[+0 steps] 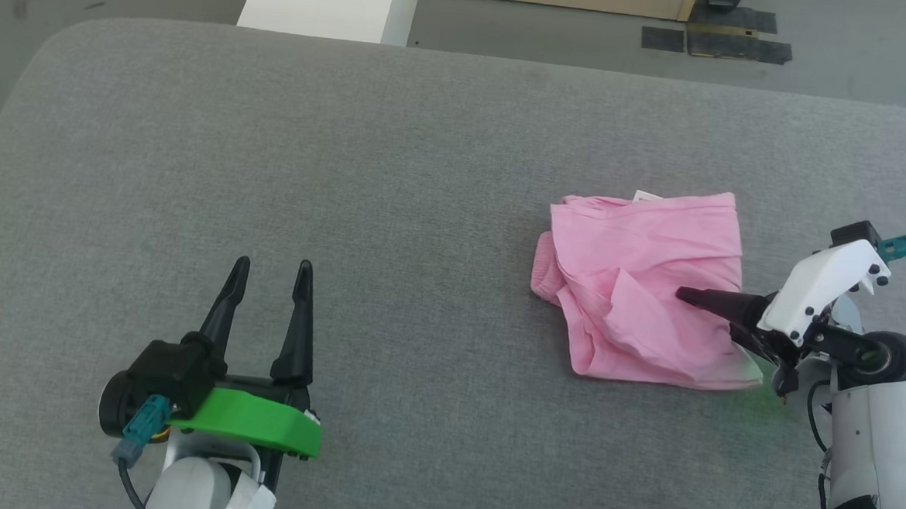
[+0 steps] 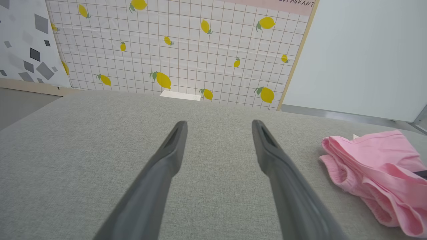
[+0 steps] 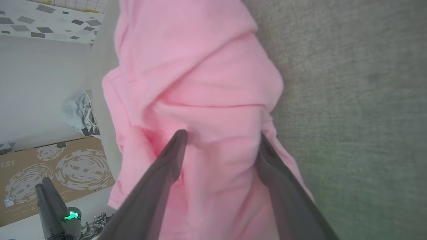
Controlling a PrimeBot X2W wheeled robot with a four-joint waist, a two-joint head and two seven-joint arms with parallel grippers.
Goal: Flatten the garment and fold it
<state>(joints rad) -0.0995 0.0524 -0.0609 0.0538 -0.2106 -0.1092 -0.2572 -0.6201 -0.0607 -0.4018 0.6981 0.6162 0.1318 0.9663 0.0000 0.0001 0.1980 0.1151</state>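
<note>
The left gripper [image 1: 274, 262] sits nearest, low on the left. Its fingers are spread wide, hold nothing, and point away over the bare cushion [image 1: 349, 164]. The garment [image 1: 638, 272] lies well apart to its right.

The right gripper [image 3: 222, 133] reaches in from the right edge with its fingers pointing leftward across the garment's near right part. They are spread wide on either side of a raised fold, and they touch or almost touch the cloth without pinching it.

The garment is a crumpled, roughly square heap right of centre on the cushion, with no clear long axis. Its waistband [image 1: 543, 271] is bunched along the left side, facing the left gripper, and the label [image 1: 646, 195] peeks out at the far edge.

The right arm is by far the nearer, and closing where it stands would probably catch that fold. The left arm would have to travel rightward to reach the waistband.
</note>
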